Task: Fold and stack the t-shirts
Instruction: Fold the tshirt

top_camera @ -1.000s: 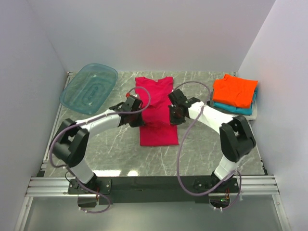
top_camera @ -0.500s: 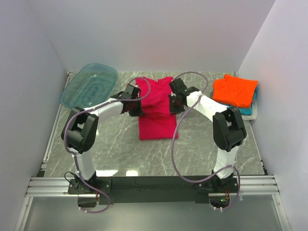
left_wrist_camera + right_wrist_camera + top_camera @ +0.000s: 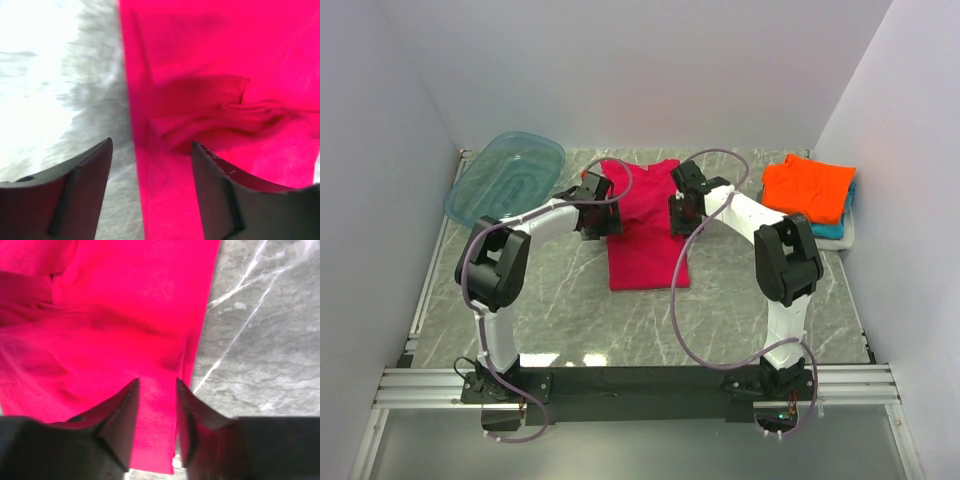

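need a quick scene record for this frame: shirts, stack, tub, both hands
shirt in work: crimson-magenta cotton t-shirt, flat mid-table, folded into a long strip
stack: folded bright orange t-shirt on top of a folded teal t-shirt, far right
tub: translucent teal plastic tub, far left
left hand: open wide, straddling the magenta shirt's left edge
right hand: jaws narrowly apart, over the cloth near its right edge
surface: grey marble-pattern table

The whole table (image 3: 570,300) is seen from above and behind the arm bases (image 3: 505,385); each wrist view is pointed down at close range, and the crimson shirt (image 3: 645,240) is shared by all three
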